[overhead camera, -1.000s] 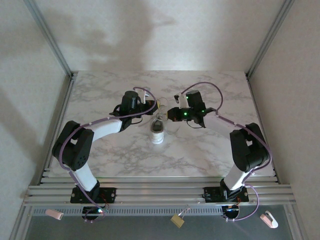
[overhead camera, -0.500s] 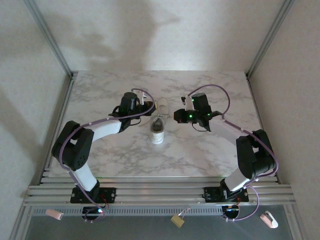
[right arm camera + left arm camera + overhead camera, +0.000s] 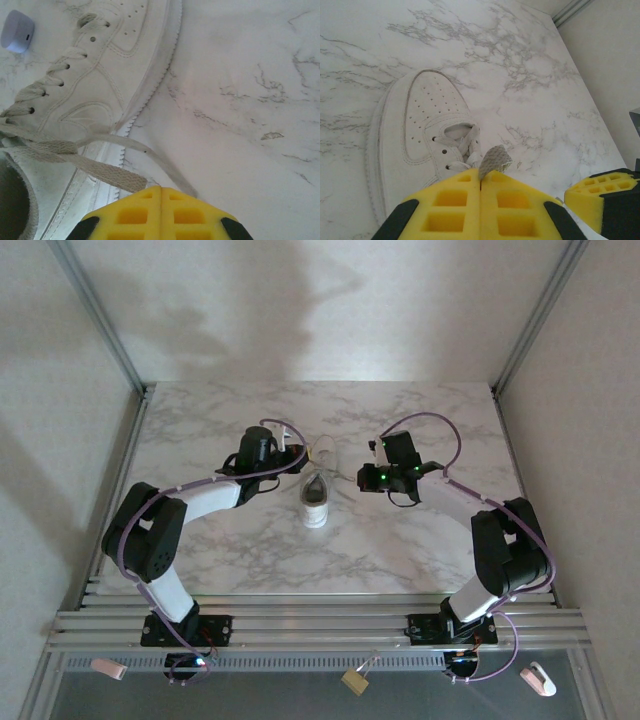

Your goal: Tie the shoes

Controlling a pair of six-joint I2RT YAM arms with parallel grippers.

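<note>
Sneaker [image 3: 316, 502] count from my station: one, white and low-cut, sitting near the middle of the marble table [image 3: 430, 540] with its toe toward the far wall and its dark opening toward the arm bases. It lies between my two grippers, one on each side. I can make out a field of small perforations on the toe and stitched side panels, but no lettering sharp enough to read.

On the left wrist camera, the left gripper [image 3: 480, 181] has its two yellow pads pressed flat together, and a short flat end of the laces [image 3: 494, 158] sticks up out of the seam between them, just above the eyelets.

On the right wrist camera, the right gripper [image 3: 161, 193] is likewise squeezed tight, pad against pad. Two lace strands run from the sneaker's side across the marble to that seam, so it is pinching lace too.

One small round purple object [image 3: 17, 31] rests on the table just beside the toe.
</note>
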